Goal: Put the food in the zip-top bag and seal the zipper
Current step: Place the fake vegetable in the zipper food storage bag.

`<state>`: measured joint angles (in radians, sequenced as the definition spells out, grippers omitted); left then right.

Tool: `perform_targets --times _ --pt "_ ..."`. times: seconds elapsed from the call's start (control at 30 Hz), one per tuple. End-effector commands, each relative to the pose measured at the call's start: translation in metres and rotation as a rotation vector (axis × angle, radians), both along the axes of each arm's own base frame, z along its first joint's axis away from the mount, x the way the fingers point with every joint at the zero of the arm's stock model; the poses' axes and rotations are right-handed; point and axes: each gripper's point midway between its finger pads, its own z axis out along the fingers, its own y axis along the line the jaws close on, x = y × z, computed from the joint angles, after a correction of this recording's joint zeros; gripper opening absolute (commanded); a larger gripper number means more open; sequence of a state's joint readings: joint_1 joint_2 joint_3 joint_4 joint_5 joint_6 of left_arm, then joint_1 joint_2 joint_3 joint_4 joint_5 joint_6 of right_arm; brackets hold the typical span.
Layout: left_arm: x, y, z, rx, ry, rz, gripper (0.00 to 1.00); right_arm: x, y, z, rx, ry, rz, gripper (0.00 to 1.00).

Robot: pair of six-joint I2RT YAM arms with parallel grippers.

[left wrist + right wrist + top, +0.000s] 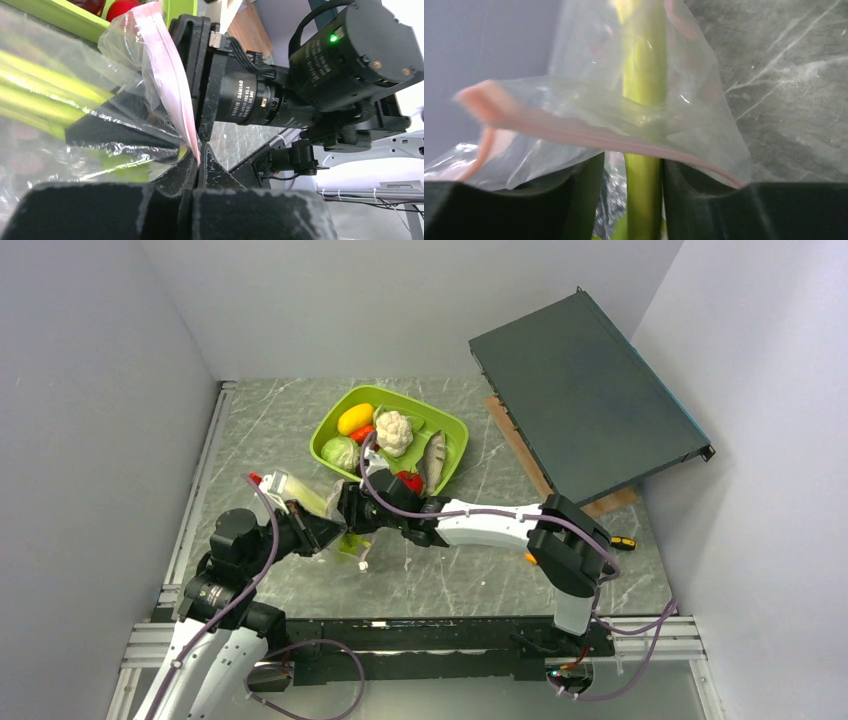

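Note:
The zip-top bag [292,492] is clear with a pink zipper strip and hangs above the table left of centre. My left gripper [198,157] is shut on its zipper edge [170,75]. A yellow-green stalk [644,65] lies in the bag. My right gripper [345,508] is at the bag's mouth. Its fingers [704,200] stand apart under the plastic [599,115], the stalk between them with a gap on its left. The lime-green tray [455,430] holds a yellow fruit [355,418], white cauliflower [393,432], green cabbage [340,452], a red piece [410,480] and a silvery fish [433,460].
A large dark panel [590,390] leans at the back right over a wooden board [520,445]. A small yellow-and-black object [623,541] lies right of the right arm. Grey walls close in on both sides.

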<state>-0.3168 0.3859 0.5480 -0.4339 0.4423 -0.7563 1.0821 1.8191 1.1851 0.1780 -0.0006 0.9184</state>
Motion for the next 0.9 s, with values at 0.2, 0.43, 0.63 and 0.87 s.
perform_targets --times 0.2,0.43,0.63,0.87 --pt "0.003 0.009 0.007 -0.052 0.005 0.093 0.0 -0.041 -0.016 0.032 -0.104 -0.055 0.356 0.66" --pt "0.003 0.008 -0.001 -0.052 0.033 0.094 0.0 -0.049 -0.059 0.064 -0.147 -0.163 0.339 0.74" --pt "0.001 0.008 -0.002 -0.051 0.034 0.089 0.0 -0.04 -0.09 0.083 -0.172 -0.201 0.239 0.76" --pt "-0.001 0.005 0.0 -0.056 0.033 0.064 0.0 -0.014 -0.116 0.063 -0.223 -0.2 0.05 0.71"
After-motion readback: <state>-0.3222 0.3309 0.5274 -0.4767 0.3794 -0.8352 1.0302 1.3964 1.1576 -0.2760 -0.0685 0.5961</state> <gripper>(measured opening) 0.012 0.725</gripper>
